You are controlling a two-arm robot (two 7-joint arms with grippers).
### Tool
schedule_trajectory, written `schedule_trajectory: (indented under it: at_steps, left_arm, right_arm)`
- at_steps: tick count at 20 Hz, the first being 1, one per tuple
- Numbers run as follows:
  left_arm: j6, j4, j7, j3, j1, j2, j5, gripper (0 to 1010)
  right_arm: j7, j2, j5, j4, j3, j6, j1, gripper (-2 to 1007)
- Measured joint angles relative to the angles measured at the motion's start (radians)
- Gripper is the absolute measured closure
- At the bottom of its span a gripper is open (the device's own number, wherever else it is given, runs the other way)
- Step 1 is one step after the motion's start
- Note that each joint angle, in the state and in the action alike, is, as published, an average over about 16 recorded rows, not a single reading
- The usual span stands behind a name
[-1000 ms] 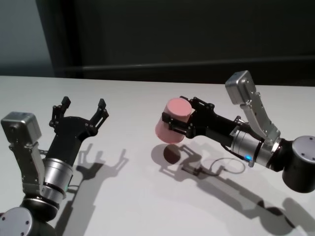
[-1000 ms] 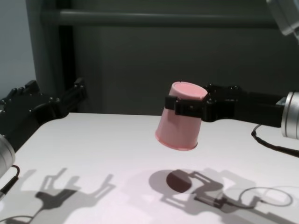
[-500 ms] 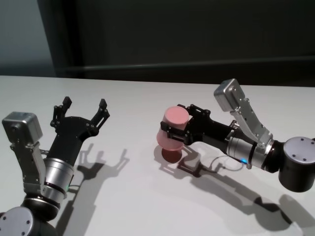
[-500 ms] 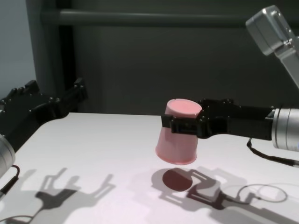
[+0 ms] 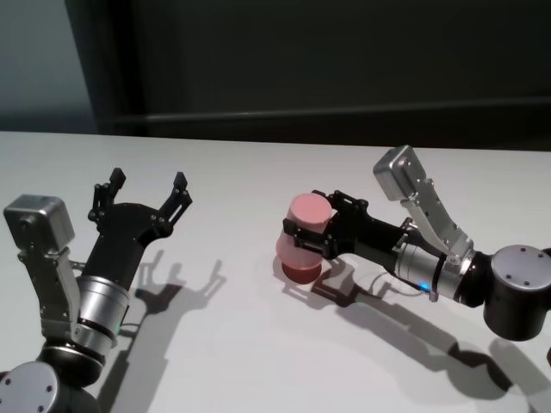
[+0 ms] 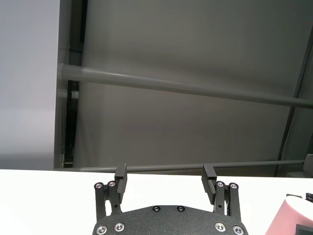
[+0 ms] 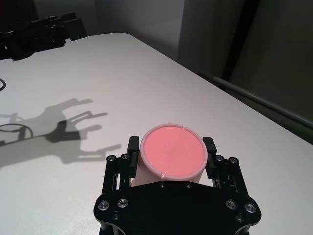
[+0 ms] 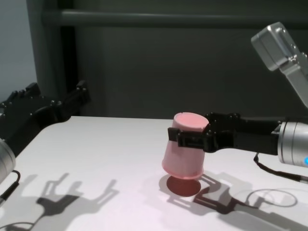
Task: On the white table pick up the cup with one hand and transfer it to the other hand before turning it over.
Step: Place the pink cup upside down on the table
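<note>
Right gripper [image 8: 188,138] is clamped on the small pink plastic cup [image 8: 184,153], base up and rim down just above the plain white table [image 5: 258,353]. Well left of the cup, the left gripper [image 5: 145,196] hangs with prongs spread, holding nothing. Judging by this, the handover and flip look done; only setting down and release remain. No brand or writing is readable.

Right claw [image 5: 310,234] clamped, arm reaching inward; left claw [image 5: 145,196] spread, raised.

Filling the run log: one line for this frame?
right gripper: shut on cup, inverted, just above table | left gripper: open, idle
</note>
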Motion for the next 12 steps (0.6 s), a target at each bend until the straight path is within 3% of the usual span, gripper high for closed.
schedule_trajectory:
  at_steps: [12]
  left_arm:
    - [0.000,0.000,0.000,0.000,0.000,0.000,0.000,7]
  right_arm:
    - [0.031,-0.037,-0.009,0.057,0.016,-0.005,0.002,248]
